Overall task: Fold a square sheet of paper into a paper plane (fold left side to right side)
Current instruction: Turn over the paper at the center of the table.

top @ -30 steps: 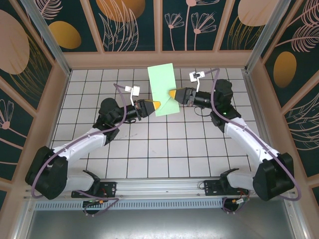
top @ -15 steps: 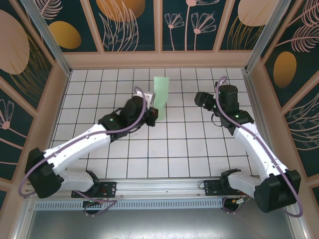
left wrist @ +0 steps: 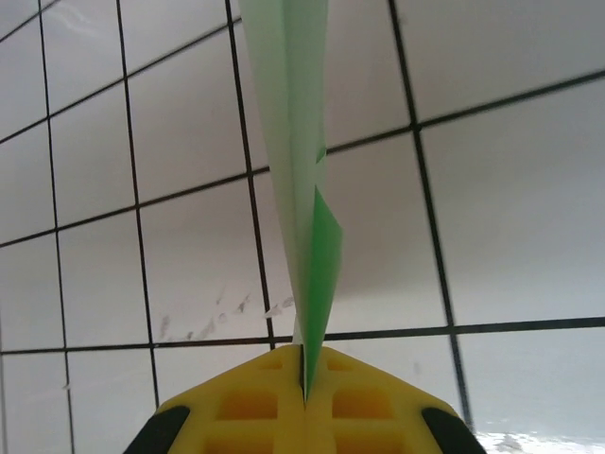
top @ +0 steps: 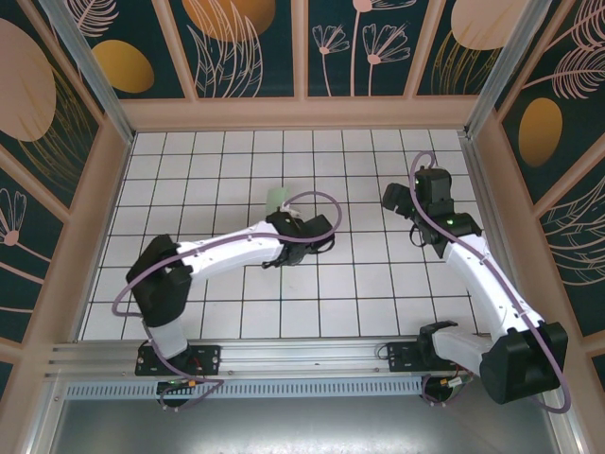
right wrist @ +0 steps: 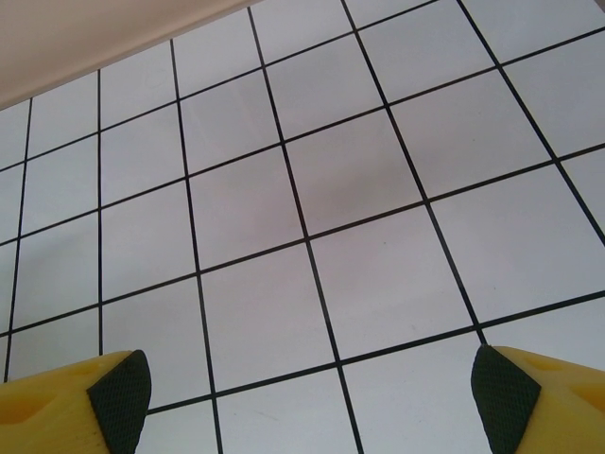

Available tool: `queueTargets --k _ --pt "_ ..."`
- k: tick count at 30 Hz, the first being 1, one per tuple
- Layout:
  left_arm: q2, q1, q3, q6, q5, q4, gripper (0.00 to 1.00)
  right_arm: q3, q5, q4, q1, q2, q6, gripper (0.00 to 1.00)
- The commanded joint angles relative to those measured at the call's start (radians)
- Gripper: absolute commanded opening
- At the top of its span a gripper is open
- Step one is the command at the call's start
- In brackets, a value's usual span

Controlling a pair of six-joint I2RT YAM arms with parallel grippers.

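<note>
**Left pincer grips the paper; right pincer waits empty**

From the near edge, the left arm reaches across the table (top: 236, 312) toward the middle. The left pincer (left wrist: 304, 367) is clamped tight, its yellow fingers (left wrist: 246, 409) pressed together on the near edge of the pale green paper (left wrist: 295, 142). On the wrist camera the sheet is folded and shows edge-on, not flat on the tiles. Its long axis runs straight away from the fingertips. Whether its far end touches the table, I can't tell. From above, a sliver of the paper (top: 277, 197) peeks out beyond that wrist, mid-table.

Farther right, well apart, the right pincer (right wrist: 307, 390) is spread wide. There's nothing but bare tiles between its pads (right wrist: 118, 390). So the paper lies to that pincer's left, and the left arm is the nearer one, since it's holding the sheet. My read is that the next crease needs the sheet laid flat, and the right arm must come across to help.
</note>
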Motion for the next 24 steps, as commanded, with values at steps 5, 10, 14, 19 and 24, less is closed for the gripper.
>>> queueTargets --k 5,10,14,19,24 --pt "0.125 -0.005 0.049 0.007 0.055 -0.073 0.00 -0.028 -0.002 -0.008 -0.013 -0.022 -0.003 0.91" --pt "0.210 -0.005 0.137 0.077 0.144 -0.055 0.00 -0.033 -0.025 -0.009 -0.016 -0.027 0.001 0.91" --pt "0.282 -0.003 0.201 0.125 0.208 -0.048 0.00 -0.038 -0.034 -0.014 -0.016 -0.032 0.004 0.91" --pt "0.363 0.001 0.268 0.186 0.297 -0.031 0.02 -0.044 -0.050 -0.016 -0.018 -0.035 0.007 0.91" --pt "0.404 0.020 0.337 0.241 0.377 0.008 0.11 -0.069 -0.080 -0.016 -0.019 -0.037 0.026 0.91"
